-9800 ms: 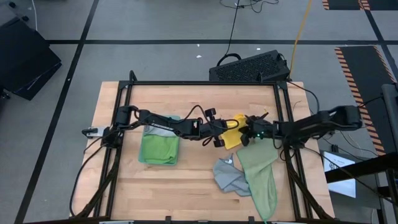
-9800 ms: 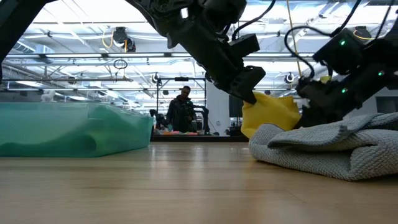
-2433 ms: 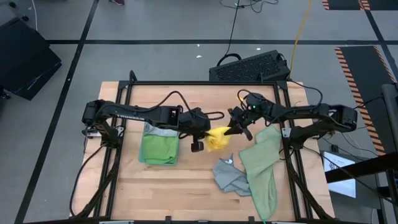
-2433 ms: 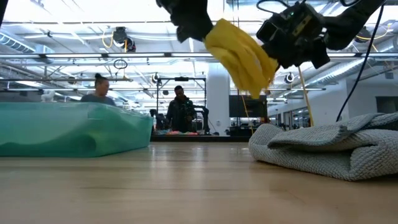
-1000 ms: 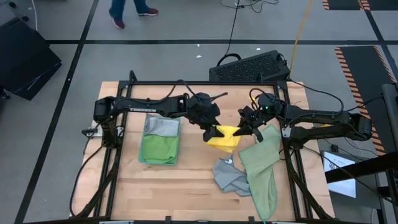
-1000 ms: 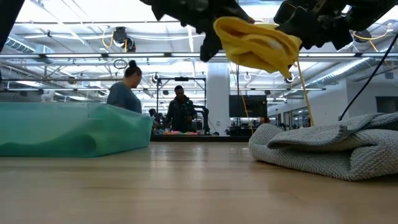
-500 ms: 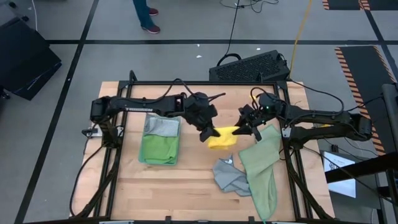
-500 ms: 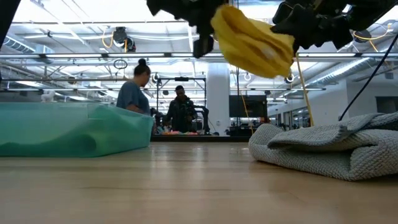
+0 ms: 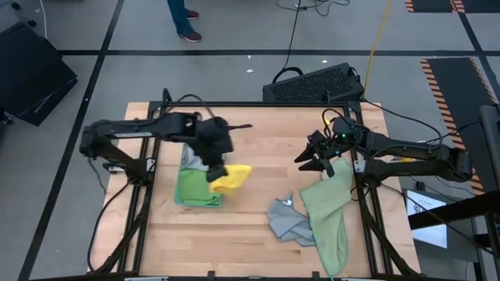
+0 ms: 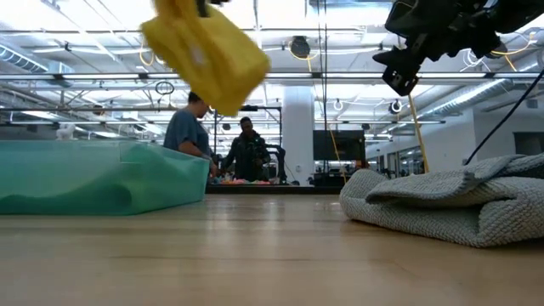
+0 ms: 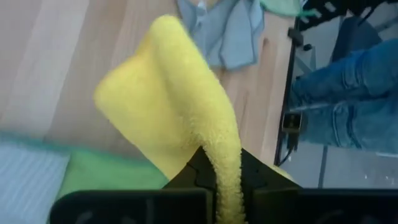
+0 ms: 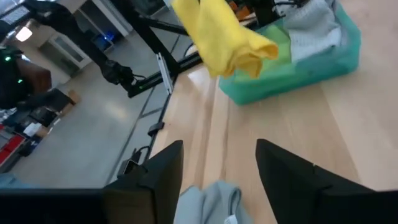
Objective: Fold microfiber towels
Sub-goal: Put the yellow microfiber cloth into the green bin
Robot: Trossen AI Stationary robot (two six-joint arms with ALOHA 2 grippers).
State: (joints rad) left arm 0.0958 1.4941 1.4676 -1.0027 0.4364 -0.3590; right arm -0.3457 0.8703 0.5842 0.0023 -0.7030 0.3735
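A yellow microfiber towel (image 9: 232, 178) hangs folded from my left gripper (image 9: 213, 171), which is shut on it just right of a teal bin of folded towels (image 9: 198, 188): bright green and grey. The low view shows the yellow towel (image 10: 208, 51) well above the tabletop. My right gripper (image 9: 311, 161) stands open at the table's right, apart from the towel, with nothing between its fingers (image 12: 163, 171). A crumpled grey towel (image 9: 290, 222) and a sage green towel (image 9: 328, 212) lie on the table below it. My left gripper pinches a bunched fold of the yellow towel (image 11: 225, 177) between its two fingers, at the towel's end; several layers run through the jaws. The fingers slant downward. The towel hangs clear of the table and billows out beyond the fingers, slack.
A black keyboard-like unit (image 9: 314, 83) sits past the far edge. A person's legs (image 9: 183, 19) show on the floor beyond the table, and people (image 10: 192, 129) stand in the room behind. Bare wood (image 9: 266, 140) lies between the two arms.
My left gripper took hold of the yellow towel's left end while my right gripper let it go. The left gripper then swung toward the table's left edge, carrying the towel from the middle to beside the teal bin. The right gripper had moved up before letting go.
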